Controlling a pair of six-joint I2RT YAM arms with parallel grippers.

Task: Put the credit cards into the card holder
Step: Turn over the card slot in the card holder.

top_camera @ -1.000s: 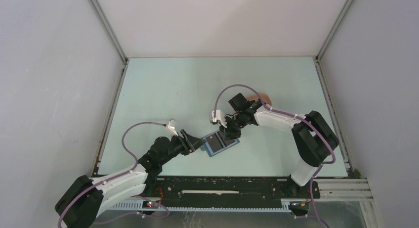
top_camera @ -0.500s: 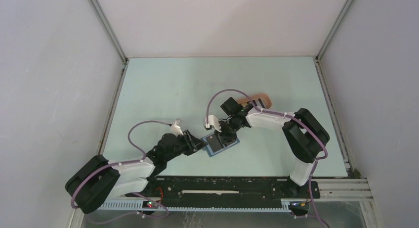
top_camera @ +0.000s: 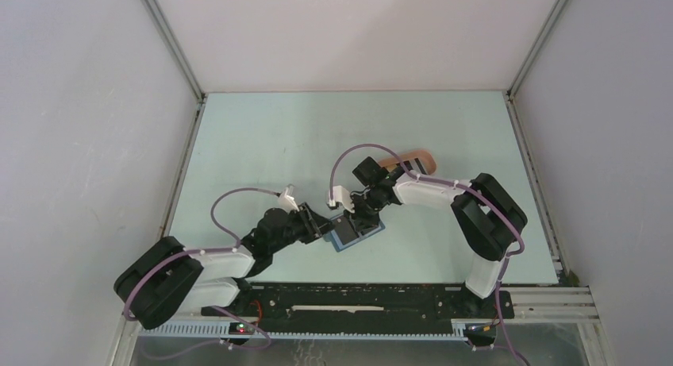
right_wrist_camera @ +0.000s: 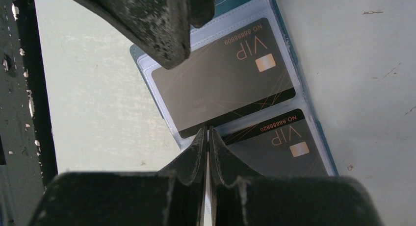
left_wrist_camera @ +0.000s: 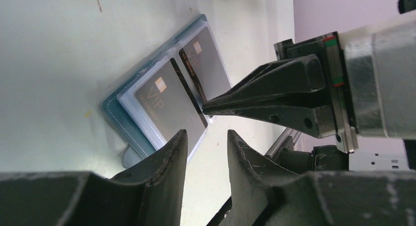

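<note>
On the pale green surface [top_camera: 262, 144] one open card holder [top_camera: 349, 240] is seen near the front edge, with one peach tray [top_camera: 419, 154] partly hidden by the right arm. In the left wrist view two dark cards [left_wrist_camera: 169, 101] are seen inside it, and the left fingers [left_wrist_camera: 167, 162] are parted and empty. In the right wrist view the right fingers [right_wrist_camera: 189, 162] are clenched together above the cards' seam.

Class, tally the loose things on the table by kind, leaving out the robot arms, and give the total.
Dark VIP cards: 2
Blue card holder: 1
Peach tray: 1
Cards in the tray: at least 1
Total: at least 5
</note>
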